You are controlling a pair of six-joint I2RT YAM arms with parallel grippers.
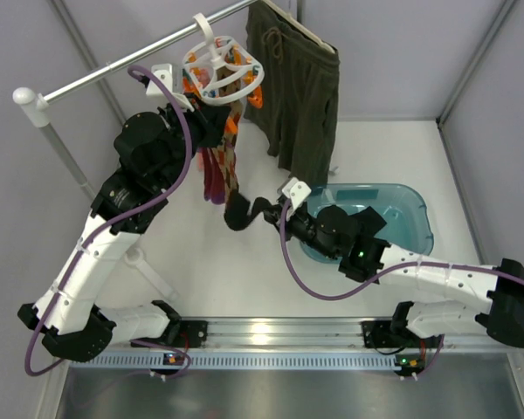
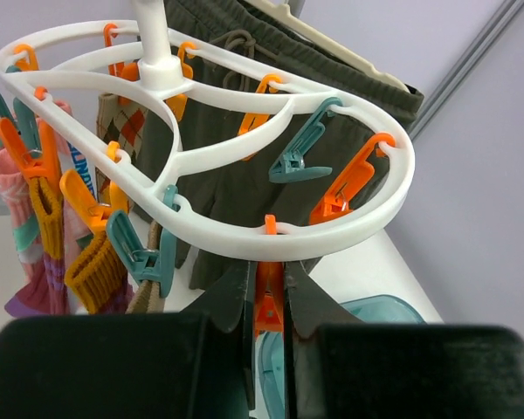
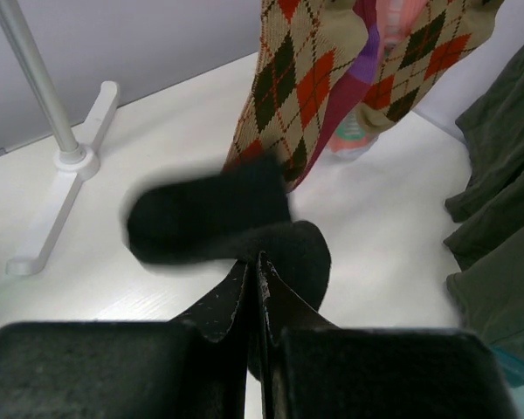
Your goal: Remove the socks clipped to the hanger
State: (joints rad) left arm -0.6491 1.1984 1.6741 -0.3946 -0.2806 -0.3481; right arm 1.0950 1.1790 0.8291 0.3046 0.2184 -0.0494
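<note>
The white ring hanger (image 1: 220, 70) hangs from the rail with orange and teal pegs; it fills the left wrist view (image 2: 244, 231). My left gripper (image 2: 271, 292) is shut on an orange peg (image 2: 269, 310) at the ring's near rim. Diamond-pattern, maroon and pink socks (image 1: 220, 166) hang clipped below it, also seen in the left wrist view (image 2: 35, 227). My right gripper (image 3: 258, 279) is shut on a black sock (image 3: 218, 218), which hangs free below the hanger (image 1: 244, 212). The diamond socks (image 3: 288, 87) hang just behind it.
Olive-green shorts (image 1: 297, 87) hang on a slim pale hanger to the right of the ring. A teal tub (image 1: 406, 214) sits on the table under my right arm. The rail stand's foot (image 3: 65, 183) lies at the left.
</note>
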